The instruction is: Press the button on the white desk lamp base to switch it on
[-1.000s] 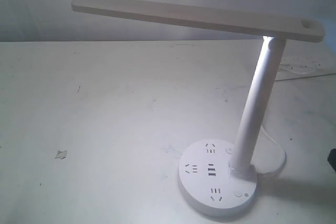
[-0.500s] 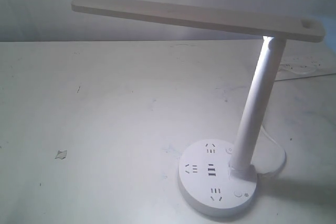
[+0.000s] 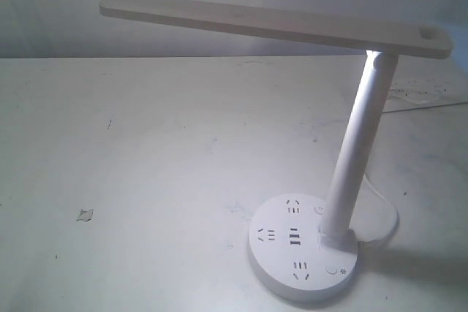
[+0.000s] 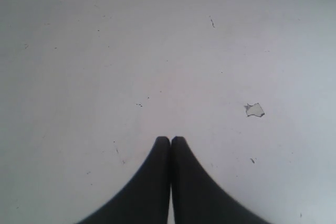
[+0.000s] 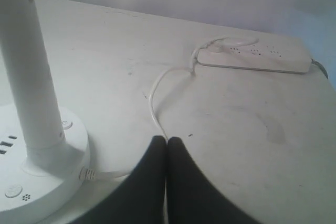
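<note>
Change from a second ago: a dark shape at the right edge of the exterior view is gone; the lamp has not shifted, and the top of its stem [image 3: 358,151] glows just as brightly under the lamp head [image 3: 278,27].
Surface: white table [image 3: 146,151], scuffed and speckled, with one small chipped patch [image 3: 85,215].
Room: a plain pale wall behind the table's far edge.
White desk lamp base [image 3: 292,264]: stands flat near the table's front edge, right of centre, socket slots facing up.
Button [image 3: 333,269]: on the base's top, front of the stem foot, a tiny mark just beside it; nothing touches it.
Exterior view only: the whole lamp, with neither arm in sight.
Left wrist view only: left gripper [image 4: 170,141], fingers pressed together on nothing, above bare table near the chipped patch.
Right wrist view only: right gripper [image 5: 167,141], fingers likewise together and empty, beside the base and apart from it; the white cable [image 5: 155,103] runs from the base to a power strip [image 5: 252,56] near the far edge.
</note>
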Controlling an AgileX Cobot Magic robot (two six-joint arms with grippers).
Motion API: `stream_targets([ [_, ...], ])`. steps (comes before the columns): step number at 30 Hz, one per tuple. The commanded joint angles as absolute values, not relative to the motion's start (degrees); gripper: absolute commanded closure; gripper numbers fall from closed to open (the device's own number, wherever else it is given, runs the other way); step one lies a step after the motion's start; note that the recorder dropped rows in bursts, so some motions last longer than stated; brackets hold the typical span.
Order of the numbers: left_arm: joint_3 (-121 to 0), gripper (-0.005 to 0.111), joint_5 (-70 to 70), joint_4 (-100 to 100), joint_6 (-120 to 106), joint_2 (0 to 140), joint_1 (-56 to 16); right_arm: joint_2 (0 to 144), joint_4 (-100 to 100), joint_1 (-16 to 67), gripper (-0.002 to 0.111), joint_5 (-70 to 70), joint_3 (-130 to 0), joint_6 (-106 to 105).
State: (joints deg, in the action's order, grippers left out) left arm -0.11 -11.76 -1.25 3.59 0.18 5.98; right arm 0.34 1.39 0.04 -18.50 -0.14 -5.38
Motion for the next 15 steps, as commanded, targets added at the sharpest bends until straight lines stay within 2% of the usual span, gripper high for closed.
stream_targets([
  [1,0.0,0.107,-11.5,-1.2,3.6,0.0,5.5,0.0,1.7,0.0,0.108,-18.4,0.0,-5.8],
  [10,0.0,0.107,-11.5,-1.2,3.6,0.0,5.5,0.0,1.7,0.0,0.108,-19.3,0.0,-5.8],
  [15,0.0,0.107,-11.5,-1.2,3.6,0.0,5.5,0.0,-11.7,0.0,0.108,-18.9,0.0,-6.1],
])
